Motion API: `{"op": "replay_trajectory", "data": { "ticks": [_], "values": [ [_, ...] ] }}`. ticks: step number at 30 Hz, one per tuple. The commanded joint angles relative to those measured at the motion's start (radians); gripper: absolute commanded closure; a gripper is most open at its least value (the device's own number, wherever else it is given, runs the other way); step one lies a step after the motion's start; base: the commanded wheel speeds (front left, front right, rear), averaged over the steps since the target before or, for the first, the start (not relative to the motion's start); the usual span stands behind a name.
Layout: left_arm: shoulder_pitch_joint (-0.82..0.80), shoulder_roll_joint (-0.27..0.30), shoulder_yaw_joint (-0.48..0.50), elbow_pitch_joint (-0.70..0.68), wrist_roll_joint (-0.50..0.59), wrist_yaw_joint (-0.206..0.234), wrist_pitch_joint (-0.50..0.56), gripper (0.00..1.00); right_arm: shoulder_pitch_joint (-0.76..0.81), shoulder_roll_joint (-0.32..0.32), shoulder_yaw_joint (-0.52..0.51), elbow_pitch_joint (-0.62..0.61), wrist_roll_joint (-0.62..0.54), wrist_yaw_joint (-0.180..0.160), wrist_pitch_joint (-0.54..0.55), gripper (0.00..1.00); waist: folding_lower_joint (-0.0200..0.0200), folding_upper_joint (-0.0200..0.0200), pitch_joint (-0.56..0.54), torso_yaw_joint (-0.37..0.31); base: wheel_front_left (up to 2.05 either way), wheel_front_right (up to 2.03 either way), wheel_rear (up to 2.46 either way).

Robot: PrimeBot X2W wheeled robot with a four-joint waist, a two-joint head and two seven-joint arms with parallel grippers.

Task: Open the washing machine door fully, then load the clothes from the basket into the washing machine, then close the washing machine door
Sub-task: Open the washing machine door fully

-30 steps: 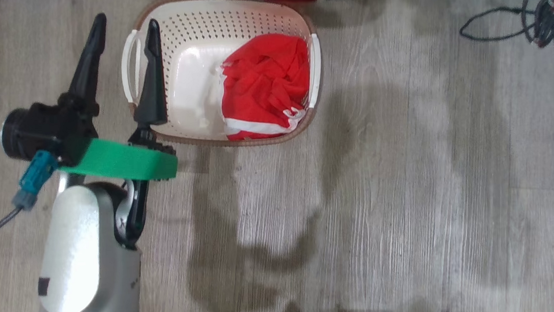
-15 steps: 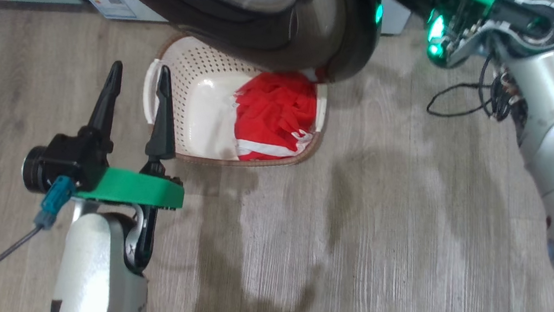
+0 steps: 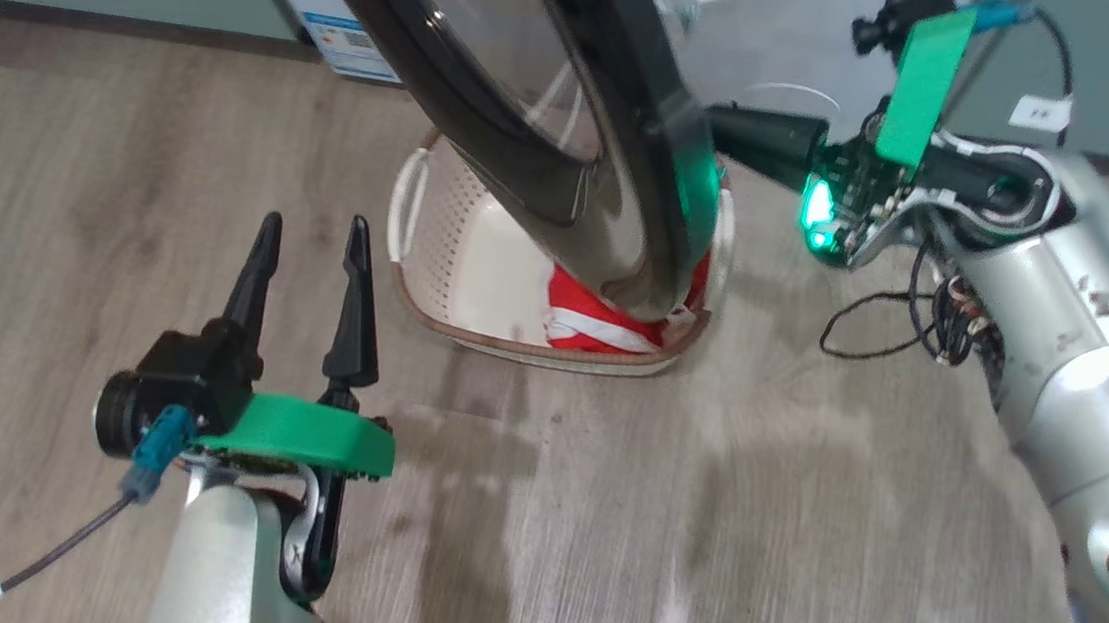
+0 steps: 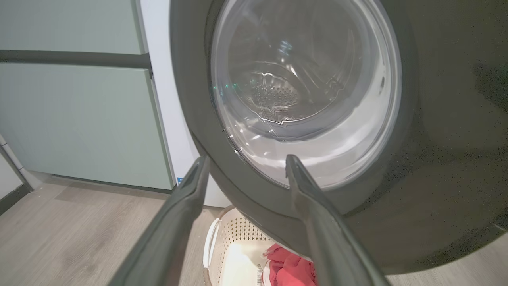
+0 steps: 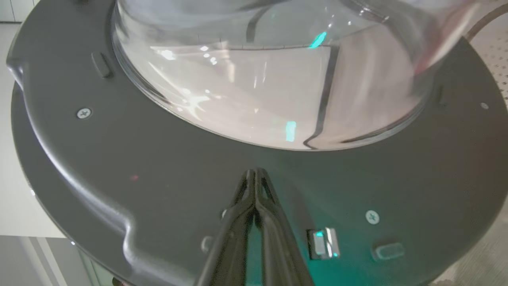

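Noted right gripper (image 5: 256, 172) closed against door (image 3: 650, 193) above basket (image 3: 456, 332), left gripper (image 3: 314, 224) agape beside basket; risk of tips slipping on glossy face, door swinging back.

Bright even light, glare on washing machine door (image 5: 246, 91), slight blur

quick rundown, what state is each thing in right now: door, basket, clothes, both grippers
washing machine door, open, swung out above the basket
basket, upright, holding the clothes
clothes, crumpled in the basket, partly hidden behind the door
left gripper, jaws open, holding nothing, beside the basket
right gripper, jaws shut, tips at the door's inner face
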Motion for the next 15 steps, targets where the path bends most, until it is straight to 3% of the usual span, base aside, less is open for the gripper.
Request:
{"op": "replay_trajectory", "data": {
  "ticks": [1,15],
  "values": [
    [-0.001,0.015,0.024,-0.025,-0.013,0.01,-0.01,0.0,0.009,0.033,0.019,-0.048,0.014,0.001,0.007,1.0,0.0001,-0.0001,-0.027,0.034,0.0,0.0,0.0],
    [0.038,0.015,-0.004,-0.011,-0.052,0.042,-0.01,0.0,0.096,0.054,0.062,-0.081,0.045,0.001,0.005,1.0,0.0001,-0.0001,-0.071,0.151,0.0,0.0,0.0]
  ]
}}
